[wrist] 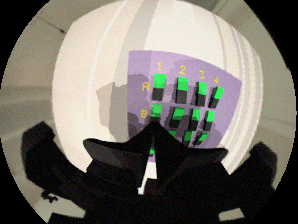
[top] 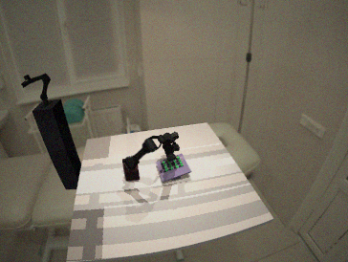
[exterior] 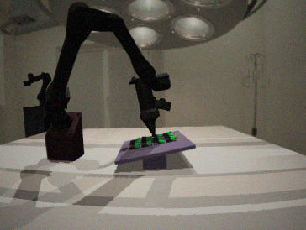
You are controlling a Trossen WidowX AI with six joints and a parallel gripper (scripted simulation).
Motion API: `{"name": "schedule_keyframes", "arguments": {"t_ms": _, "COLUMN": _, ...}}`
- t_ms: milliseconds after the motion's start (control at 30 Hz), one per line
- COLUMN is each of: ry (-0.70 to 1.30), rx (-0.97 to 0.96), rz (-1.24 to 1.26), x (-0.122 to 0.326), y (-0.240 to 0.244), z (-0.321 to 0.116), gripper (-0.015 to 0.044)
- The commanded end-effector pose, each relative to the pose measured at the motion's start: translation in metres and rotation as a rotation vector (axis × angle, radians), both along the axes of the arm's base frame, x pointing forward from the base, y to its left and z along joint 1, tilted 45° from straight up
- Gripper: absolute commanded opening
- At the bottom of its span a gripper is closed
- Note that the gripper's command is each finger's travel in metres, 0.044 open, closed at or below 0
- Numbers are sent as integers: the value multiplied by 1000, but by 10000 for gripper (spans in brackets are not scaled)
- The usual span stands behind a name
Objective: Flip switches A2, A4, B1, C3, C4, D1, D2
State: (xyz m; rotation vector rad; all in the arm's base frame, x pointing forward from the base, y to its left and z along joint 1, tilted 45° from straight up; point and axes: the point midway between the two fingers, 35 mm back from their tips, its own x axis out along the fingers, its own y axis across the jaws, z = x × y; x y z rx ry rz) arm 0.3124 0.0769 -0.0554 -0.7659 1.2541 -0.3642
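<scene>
The purple panel (top: 174, 176) (exterior: 183, 145) (wrist: 137, 62) is tilted on a stand and bears rows of green and black switches. My gripper (top: 171, 159) (exterior: 154, 134) (wrist: 154, 124) is shut and empty. Its tips are low over the panel, at or just beside the lower black end of switch B1 (wrist: 156, 111); contact cannot be told. Switches A1 (wrist: 159, 81), A2 (wrist: 182, 84), A3 (wrist: 201, 89) and A4 (wrist: 217, 93) show green at their far ends. B2 (wrist: 177, 114), B3 (wrist: 195, 116) and B4 (wrist: 209, 117) are visible. The fingers hide much of rows C and D.
The arm's dark red base block (top: 131, 172) (exterior: 65, 144) stands on the table (top: 191, 229) (exterior: 235, 189), beside the panel. A second dark arm on a tall black pedestal (top: 57, 143) stands beyond the table's edge. Striped shadows cross the table and panel.
</scene>
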Motion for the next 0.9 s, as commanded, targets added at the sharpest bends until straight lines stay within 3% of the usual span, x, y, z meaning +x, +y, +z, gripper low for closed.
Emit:
{"name": "schedule_keyframes", "arguments": {"t_ms": 0, "ry": 0, "rx": -4, "rz": 4, "x": 1, "y": -1, "z": 0, "gripper": 0}}
{"name": "schedule_keyframes", "arguments": {"t_ms": 867, "ry": 3, "rx": 1, "rz": -2, "x": -1, "y": 5, "z": 4, "gripper": 0}}
